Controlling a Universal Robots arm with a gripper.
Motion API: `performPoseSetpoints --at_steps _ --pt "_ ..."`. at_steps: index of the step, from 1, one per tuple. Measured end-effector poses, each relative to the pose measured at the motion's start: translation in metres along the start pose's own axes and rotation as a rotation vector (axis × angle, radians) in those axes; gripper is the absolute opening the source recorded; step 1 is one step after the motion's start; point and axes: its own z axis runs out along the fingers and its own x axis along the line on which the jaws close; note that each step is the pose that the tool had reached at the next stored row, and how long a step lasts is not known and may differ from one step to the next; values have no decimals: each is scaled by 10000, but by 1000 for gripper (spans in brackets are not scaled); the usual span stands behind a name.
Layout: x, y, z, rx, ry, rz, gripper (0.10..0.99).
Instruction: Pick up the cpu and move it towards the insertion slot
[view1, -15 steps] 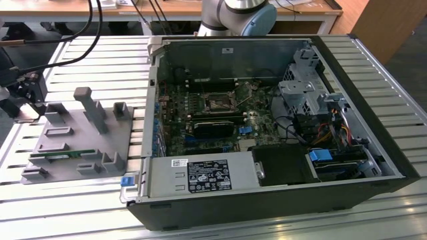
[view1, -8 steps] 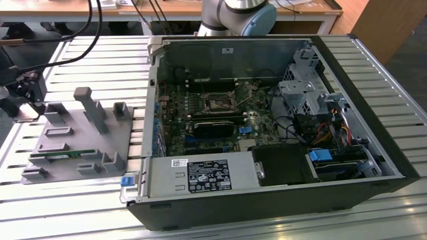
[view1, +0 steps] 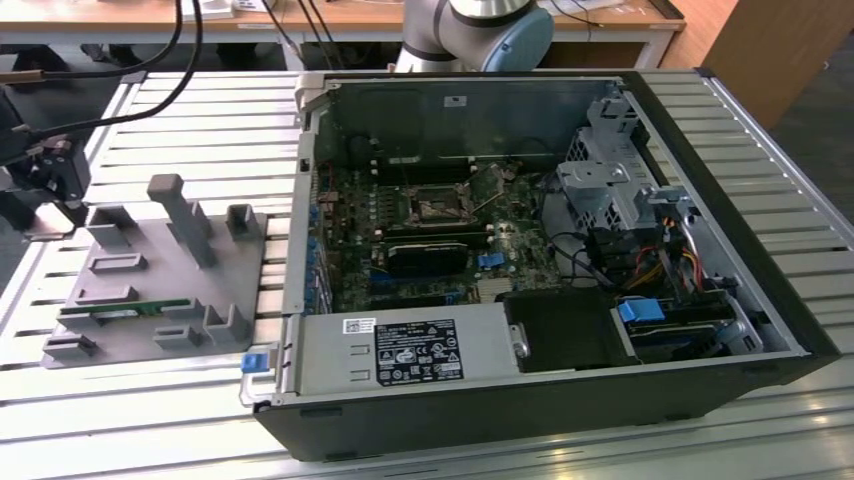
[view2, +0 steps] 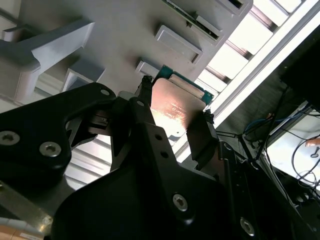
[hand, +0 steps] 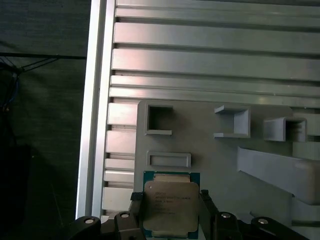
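Observation:
In both wrist views the cpu (hand: 169, 207) (view2: 172, 114) shows as a flat square chip with a shiny metal top and a green rim. My gripper (hand: 170, 199) (view2: 176, 98) is shut on it, one black finger (hand: 137, 202) pressing each of two opposite edges. It is held in the air near the corner of a grey fixture plate (hand: 210, 160). In the exterior view my gripper (view1: 56, 190) hangs at that plate's far left corner. The insertion slot (view1: 437, 208), a dark square socket in a silvery frame, lies on the green board inside the open computer case (view1: 534, 390), well off to the exterior view's right.
The grey fixture plate (view1: 147, 285) carries upright posts (view1: 180, 215), small pockets and a thin green circuit strip (view1: 120, 312). Everything rests on a slatted aluminium table (view1: 200, 110). The case's left wall (view1: 304, 200) stands between the fixture and the board. Cables hang at the table's left edge.

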Motion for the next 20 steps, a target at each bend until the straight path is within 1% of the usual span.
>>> performPoseSetpoints --at_steps 1,3,20 --pt "0 2 -20 0 0 0 529" --pt "0 3 -34 0 0 0 529" --pt "0 6 -88 0 0 0 529"
